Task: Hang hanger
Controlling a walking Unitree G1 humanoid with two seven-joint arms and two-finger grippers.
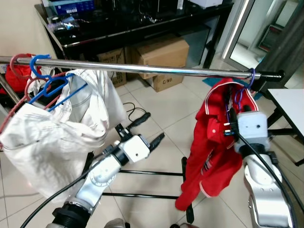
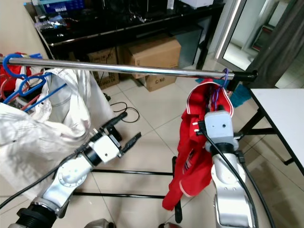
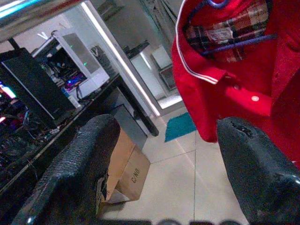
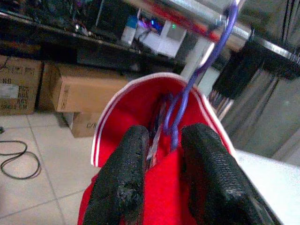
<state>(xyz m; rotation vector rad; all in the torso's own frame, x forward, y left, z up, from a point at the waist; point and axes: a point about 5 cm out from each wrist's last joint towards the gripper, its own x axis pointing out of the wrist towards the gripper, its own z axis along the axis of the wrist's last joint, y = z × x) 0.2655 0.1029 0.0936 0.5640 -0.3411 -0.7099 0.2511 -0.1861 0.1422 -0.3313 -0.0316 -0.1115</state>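
Hanger [image 4: 187, 93] hooked on rail [image 1: 156, 71], right tool [image 4: 164, 154] clenched at its neck. Left tool [image 1: 145, 126] released. Next: let go.

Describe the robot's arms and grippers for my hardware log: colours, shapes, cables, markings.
Both arms are silver-grey metal with rounded, segmented joints. The left arm ends in a boxy white wrist housing and a left gripper with two long, textured black fingers. The right arm carries a similar white box with two small dark dots. Black cables run along each arm. The right gripper has thick black fingers.
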